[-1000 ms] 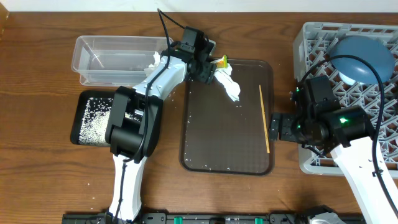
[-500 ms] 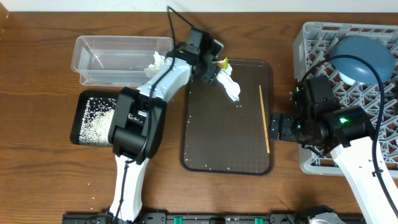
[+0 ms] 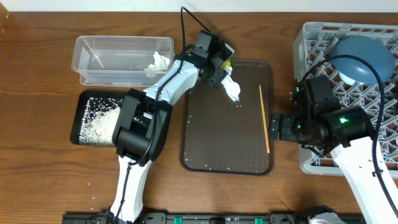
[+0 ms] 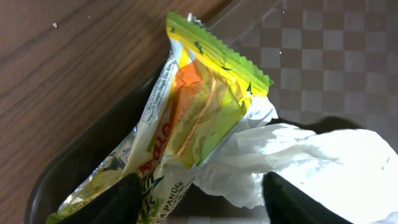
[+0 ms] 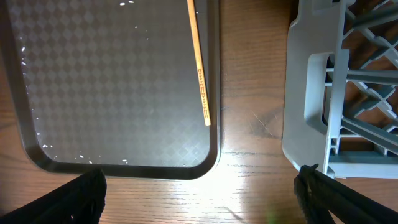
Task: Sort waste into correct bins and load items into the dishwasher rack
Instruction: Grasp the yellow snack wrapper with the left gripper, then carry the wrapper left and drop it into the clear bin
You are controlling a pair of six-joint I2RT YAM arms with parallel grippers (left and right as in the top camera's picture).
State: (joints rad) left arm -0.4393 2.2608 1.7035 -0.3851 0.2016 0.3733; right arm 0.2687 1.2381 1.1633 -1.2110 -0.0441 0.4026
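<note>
The right gripper (image 5: 199,193) hung wide open and empty over the bare table, between the brown serving tray (image 3: 205,155) and the dishwasher rack (image 3: 373,93); the wooden stick (image 3: 264,118) lay along that tray's right side; rice (image 3: 102,124) lay in the black tray (image 3: 76,118); at the serving tray's far edge the left gripper (image 4: 211,199) stood, jaws apart, astride the yellow-green wrapper (image 4: 205,112) and a crumpled tissue (image 4: 311,162); farther off, the clear tub (image 3: 106,46) held another tissue (image 3: 158,61); the blue dish (image 3: 364,56) sat in the rack.

Robot lab bench: wooden table (image 3: 37,180), two mounted arms (image 3: 140,121), dishwasher rack (image 3: 310,36)
</note>
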